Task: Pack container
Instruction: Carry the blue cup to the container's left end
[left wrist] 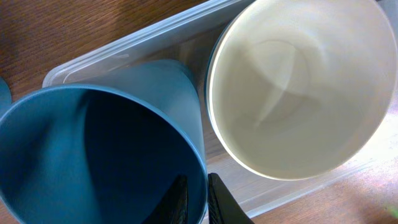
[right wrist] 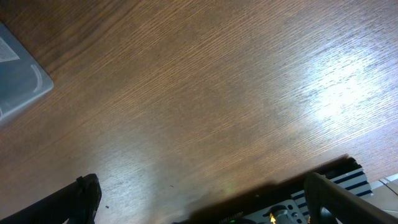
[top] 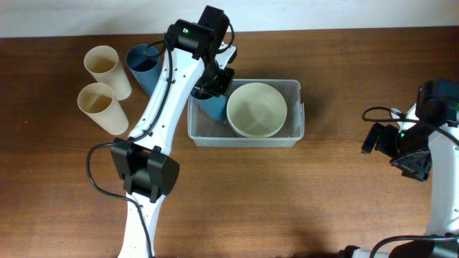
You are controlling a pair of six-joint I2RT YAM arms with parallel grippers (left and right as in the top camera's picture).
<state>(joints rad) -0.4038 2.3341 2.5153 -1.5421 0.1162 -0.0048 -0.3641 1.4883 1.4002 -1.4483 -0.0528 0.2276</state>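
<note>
left claw (left wrist: 196,180) pinches the blue cup (left wrist: 93,155) at the bin's (top: 247,142) 9 o'clock end, right claw (right wrist: 199,186) gapes empty; released tilted, it may topple onto the bowl (top: 257,109).

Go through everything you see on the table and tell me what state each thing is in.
container: open, partly filled.
bowl: upright in the container, empty.
packed blue cup: upright beside the bowl, empty.
spare blue cup: upright on the table.
two cream cups: upright on the table, empty.
left claw: straddling the packed blue cup's rim; grip unclear.
right claw: open, empty, over bare table.
</note>
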